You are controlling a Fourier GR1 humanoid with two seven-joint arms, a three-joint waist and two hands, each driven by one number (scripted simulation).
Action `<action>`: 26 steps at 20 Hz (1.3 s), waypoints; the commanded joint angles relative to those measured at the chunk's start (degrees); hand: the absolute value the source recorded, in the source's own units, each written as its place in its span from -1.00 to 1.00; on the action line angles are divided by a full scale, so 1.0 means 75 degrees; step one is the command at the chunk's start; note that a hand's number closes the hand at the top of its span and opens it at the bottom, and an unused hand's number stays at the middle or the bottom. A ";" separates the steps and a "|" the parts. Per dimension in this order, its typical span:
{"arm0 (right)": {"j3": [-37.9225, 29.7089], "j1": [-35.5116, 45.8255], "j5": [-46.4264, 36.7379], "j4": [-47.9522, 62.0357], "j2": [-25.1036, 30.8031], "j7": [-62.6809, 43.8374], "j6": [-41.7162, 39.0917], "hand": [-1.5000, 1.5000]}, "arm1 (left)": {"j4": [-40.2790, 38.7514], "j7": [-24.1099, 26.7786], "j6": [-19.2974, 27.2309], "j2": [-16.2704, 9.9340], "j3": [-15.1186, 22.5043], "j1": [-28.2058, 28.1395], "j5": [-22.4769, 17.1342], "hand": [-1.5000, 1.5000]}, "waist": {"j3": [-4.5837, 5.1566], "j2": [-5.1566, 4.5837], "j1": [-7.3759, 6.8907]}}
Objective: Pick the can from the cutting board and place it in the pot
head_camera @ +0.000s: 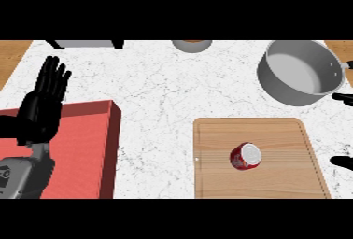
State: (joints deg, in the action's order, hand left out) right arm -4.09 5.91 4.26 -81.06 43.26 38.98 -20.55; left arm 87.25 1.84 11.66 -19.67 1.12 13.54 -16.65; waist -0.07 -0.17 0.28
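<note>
**Can standing on the cutting board, pot apart at the far right**

Here, the red can [245, 156] is standing upright near the middle of the wooden cutting board [276, 186], its pale end facing up. The grey pot [298, 88] is sitting well apart on the white marbled desk [158, 88], beyond the board's far right corner. The left hand [43, 105] is resting over a red box [82, 154] with its fingers [52, 77] straight and spread wide, holding nothing. The right hand [342, 161] is only peeking in at the right edge; its state cannot be told.
</note>
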 commanded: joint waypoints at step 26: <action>0.2352 0.0267 -0.4135 -0.2274 -0.0970 -0.4198 -0.1096 -1.00 | -0.0066 -0.0537 -0.0385 0.0194 -0.0565 0.0453 0.0387 0.00 | 0.0009 0.0015 -0.0083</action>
State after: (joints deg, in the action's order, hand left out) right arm 10.56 4.97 -23.08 -101.92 40.29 8.92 -28.11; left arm 86.63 -0.91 9.96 -16.91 -1.12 15.89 -13.49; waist 0.02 0.00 -0.02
